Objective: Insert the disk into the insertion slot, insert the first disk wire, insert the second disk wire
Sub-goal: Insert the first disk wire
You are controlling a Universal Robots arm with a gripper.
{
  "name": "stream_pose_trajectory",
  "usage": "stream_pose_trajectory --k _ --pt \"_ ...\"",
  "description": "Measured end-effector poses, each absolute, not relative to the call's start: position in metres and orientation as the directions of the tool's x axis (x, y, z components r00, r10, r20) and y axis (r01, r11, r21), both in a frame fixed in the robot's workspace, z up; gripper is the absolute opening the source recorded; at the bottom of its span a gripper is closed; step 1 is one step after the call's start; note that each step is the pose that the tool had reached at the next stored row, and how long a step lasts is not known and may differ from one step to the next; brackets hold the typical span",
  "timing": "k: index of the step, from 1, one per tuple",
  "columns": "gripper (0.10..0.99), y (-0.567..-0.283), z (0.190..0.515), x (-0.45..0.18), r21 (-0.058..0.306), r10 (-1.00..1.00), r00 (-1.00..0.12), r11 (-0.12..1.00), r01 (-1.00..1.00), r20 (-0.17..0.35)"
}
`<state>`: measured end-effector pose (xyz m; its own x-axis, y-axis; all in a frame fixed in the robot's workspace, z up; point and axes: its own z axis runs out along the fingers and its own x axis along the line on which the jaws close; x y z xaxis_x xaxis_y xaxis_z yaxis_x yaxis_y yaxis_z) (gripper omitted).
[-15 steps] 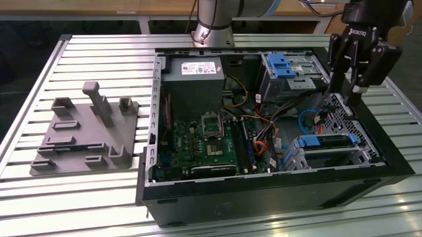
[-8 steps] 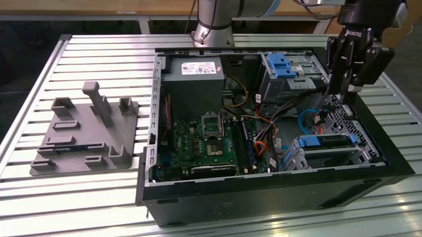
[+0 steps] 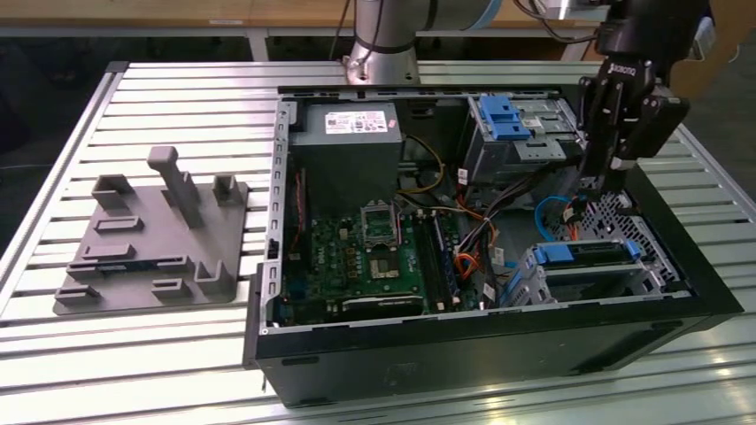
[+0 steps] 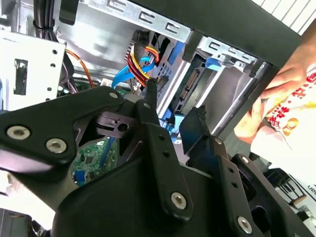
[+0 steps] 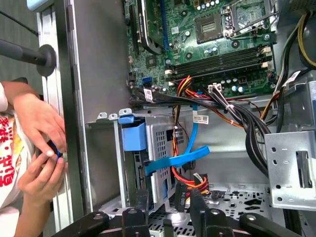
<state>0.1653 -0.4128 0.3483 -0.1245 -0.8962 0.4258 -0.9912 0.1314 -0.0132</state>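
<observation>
Ribbed aluminium table (image 3: pixel 177 88) underneath, pale slats running across. Off the computer case (image 3: pixel 473 345) on the exterior view's left: grey moulded fixture (image 3: pixel 154 239), flat base, blocky upright pegs. On to the case itself: black steel shell, side panel off, open face up. Inside, by its left wall in the exterior view, boxy grey power supply (image 3: pixel 349 150) and glossy green motherboard (image 3: pixel 366 266). Further right within the case, tall grey metal bay (image 3: pixel 537 146) carrying a blue latch (image 3: pixel 502 119). Then the gripper (image 3: pixel 594 181), matte black, hanging down into the case's right half among loose cables; fingers (image 4: pixel 155 133) spread apart in both wrist views, nothing clamped between them. Just by the tips, red-yellow-black wire bundle (image 5: pixel 185 175) and flat blue ribbon cable (image 5: pixel 177 160) draped across the insertion slot (image 5: pixel 160 148), perforated grey sheet metal in the case's corner. Seated inside that slot, the disk (image 3: pixel 587 251), silver slab framed in bright blue plastic. Beyond the case wall, a person's hands (image 5: pixel 39 123) pinching a small blue piece (image 5: pixel 53 147).
</observation>
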Motion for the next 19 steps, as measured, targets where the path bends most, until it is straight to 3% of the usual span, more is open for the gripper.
stream_pose_trajectory --k 19 --pt "0.451 -0.407 0.335 0.165 -0.019 -0.88 -0.126 0.133 -0.991 0.458"
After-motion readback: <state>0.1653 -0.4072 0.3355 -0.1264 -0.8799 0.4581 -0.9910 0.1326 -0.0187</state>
